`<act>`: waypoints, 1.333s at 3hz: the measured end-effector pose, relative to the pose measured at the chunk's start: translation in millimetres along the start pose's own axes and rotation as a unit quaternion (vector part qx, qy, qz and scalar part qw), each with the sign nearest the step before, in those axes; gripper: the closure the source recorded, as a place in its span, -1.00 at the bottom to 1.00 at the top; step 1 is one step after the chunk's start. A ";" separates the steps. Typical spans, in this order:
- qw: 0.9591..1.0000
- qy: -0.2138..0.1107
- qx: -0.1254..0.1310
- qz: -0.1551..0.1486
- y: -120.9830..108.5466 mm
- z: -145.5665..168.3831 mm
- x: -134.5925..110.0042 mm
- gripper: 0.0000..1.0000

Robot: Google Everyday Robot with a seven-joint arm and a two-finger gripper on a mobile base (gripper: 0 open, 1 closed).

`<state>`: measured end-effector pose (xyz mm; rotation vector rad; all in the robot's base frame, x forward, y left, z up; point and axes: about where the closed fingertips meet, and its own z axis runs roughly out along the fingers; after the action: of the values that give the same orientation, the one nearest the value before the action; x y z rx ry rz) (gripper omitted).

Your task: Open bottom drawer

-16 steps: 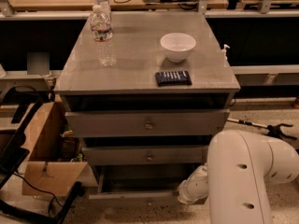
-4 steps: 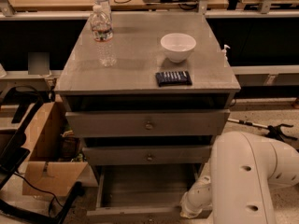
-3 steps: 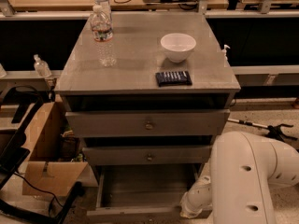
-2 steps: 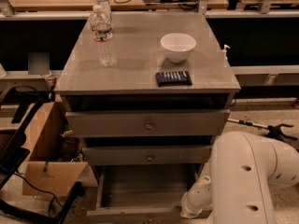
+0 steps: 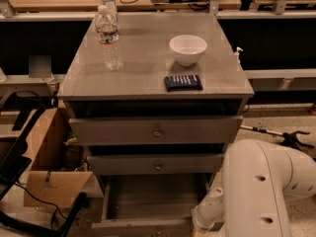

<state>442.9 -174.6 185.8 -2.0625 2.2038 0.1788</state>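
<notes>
The bottom drawer of the grey cabinet is pulled out toward me, and its plain grey inside shows below the two upper drawer fronts. Its front panel runs along the lower edge of the view and its knob is just visible. My white arm fills the lower right. The gripper is low at the drawer's front right corner, mostly hidden behind the wrist.
On the cabinet top stand a water bottle, a white bowl and a dark snack packet. An open cardboard box and black cables lie on the floor to the left. A workbench runs behind.
Since the earliest frame the bottom drawer has come out toward me and my arm has moved with it. Over the last second my gripper has opened.
</notes>
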 end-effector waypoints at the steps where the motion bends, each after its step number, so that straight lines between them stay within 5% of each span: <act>1: 1.000 0.000 0.000 0.000 0.0 0.0 0.0 -1.00; 2: 1.000 0.000 0.000 0.000 0.1 0.0 0.0 -1.00; 4: 1.000 -0.003 -0.013 0.028 23.0 7.2 9.0 -0.15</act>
<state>419.4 -180.8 177.3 -2.0124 2.2683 0.2208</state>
